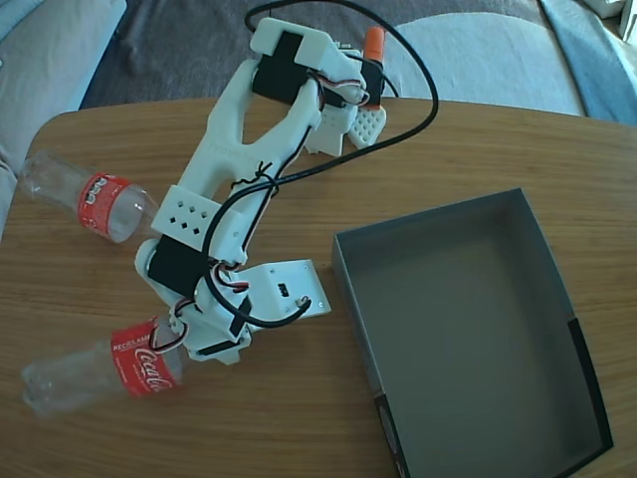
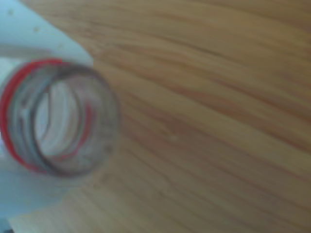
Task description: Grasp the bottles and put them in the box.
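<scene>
On the round-edged wooden table (image 1: 468,139) a white 3D-printed arm (image 1: 234,169) with black motors and looping black cables reaches from the far side towards the near left. Its gripper (image 1: 199,344) sits over the neck end of a clear plastic Coca-Cola bottle with a red wrap label (image 1: 139,366), which lies on its side at the near left, its base pointing left and its neck towards the arm. In the wrist view the open mouth of this bottle (image 2: 60,116), ringed in red, fills the left part of the picture, blurred and very close, with white gripper plastic (image 2: 29,39) right beside and behind it. The gripper seems to be pinching the bottle's neck, though neither view shows the fingertips plainly, so I cannot tell for sure.

A second clear bottle with a red label (image 1: 90,199) lies on its side at the far left of the table, near the edge, partly hidden by the arm at its right end.

The shallow grey-blue cardboard box (image 1: 557,299), open at the top, stands at the right of the table, well apart from both bottles. A black strip runs along its near right edge.
</scene>
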`<action>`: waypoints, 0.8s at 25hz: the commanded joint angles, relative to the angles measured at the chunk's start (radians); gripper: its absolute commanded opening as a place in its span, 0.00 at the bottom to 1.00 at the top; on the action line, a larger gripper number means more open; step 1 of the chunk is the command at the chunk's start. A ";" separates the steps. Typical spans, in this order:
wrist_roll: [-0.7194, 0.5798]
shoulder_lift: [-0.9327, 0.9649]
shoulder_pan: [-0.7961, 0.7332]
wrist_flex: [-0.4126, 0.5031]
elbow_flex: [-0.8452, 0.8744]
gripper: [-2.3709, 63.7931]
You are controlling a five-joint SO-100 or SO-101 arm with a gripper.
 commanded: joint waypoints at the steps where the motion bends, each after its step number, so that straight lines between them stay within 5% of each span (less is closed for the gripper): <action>1: 0.000 0.023 0.002 -0.006 -0.034 0.17; 5: 0.000 0.023 0.002 -0.006 -0.034 0.03; 11: 0.000 0.043 -0.003 -0.006 -0.051 0.03; 20: -0.002 0.043 -0.054 0.132 -0.249 0.03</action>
